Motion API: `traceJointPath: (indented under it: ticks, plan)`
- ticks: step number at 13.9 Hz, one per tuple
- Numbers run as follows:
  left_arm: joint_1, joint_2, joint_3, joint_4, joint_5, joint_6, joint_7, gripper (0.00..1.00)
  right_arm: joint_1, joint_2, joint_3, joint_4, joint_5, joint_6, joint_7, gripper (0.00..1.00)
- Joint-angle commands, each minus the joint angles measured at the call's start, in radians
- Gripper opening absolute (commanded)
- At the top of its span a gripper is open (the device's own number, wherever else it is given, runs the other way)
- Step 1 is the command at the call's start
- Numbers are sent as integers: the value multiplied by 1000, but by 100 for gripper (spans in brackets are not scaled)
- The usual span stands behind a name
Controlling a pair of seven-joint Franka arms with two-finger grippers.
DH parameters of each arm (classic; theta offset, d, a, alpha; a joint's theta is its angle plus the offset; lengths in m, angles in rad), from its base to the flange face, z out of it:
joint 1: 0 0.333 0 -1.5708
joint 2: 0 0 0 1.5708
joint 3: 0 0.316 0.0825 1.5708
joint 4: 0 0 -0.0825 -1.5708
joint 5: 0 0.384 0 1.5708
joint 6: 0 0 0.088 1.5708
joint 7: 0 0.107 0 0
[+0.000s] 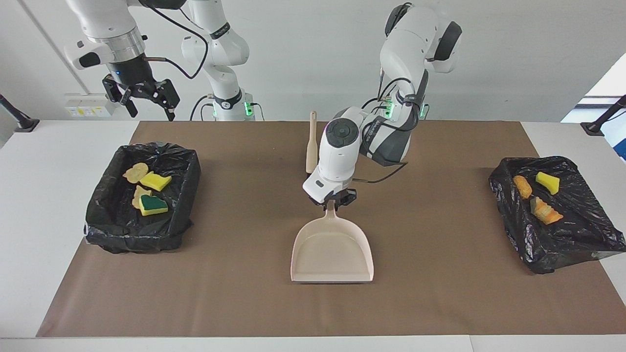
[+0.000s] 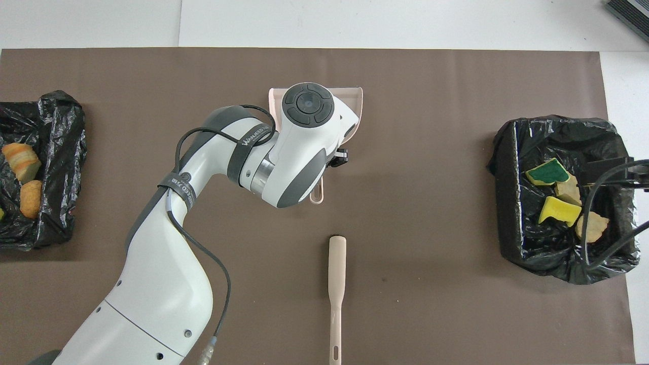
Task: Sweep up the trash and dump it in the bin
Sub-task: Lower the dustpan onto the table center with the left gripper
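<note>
We see seven scraps of trash, all lying in two black-lined bins. The bin at the right arm's end (image 1: 102, 230) holds four: a green-topped sponge piece (image 1: 152, 205), a yellow sponge piece (image 1: 155, 181) and two tan bread-like lumps (image 1: 135, 172). The bin at the left arm's end (image 1: 577, 239) holds three: one yellow sponge piece (image 1: 547, 182) and two orange lumps (image 1: 546, 211).

Between the bins, the left gripper (image 1: 333, 204) pinches the handle of the pale pink dustpan (image 1: 332, 250), whose long axis runs straight away from the robots, open mouth pointing away from them. One beige-handled brush (image 2: 336, 284) lies nearer the robots than the dustpan, bristle end toward it.

The right gripper (image 1: 149, 102) hangs with jaws spread above the table edge, near the right arm's bin.
</note>
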Motion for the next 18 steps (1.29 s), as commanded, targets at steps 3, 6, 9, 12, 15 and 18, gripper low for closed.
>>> traceJointPath:
  ticks: [3, 6, 9, 12, 15, 18]
  plan:
    - [-15, 13, 16, 23, -29, 5, -7, 0, 84, 1, -102, 3, 0, -45, -48, 100]
    - [-15, 10, 17, 20, -52, 13, -6, 62, 39, -3, -64, -3, -1, -48, -48, 100]
    - [-17, 5, 17, 13, -44, 4, -4, 100, 22, -11, -42, -14, 2, -63, -46, 100]
    - [5, -72, 20, -42, -47, -9, 1, 100, -5, -17, -14, -23, 2, -63, -46, 100]
    - [74, -278, 23, -274, -46, 7, 7, 100, -24, -22, -2, -28, 2, -59, -46, 100]
    - [164, -465, 23, -442, -41, 2, 66, 100, -83, -22, 61, -28, 3, -51, -46, 100]
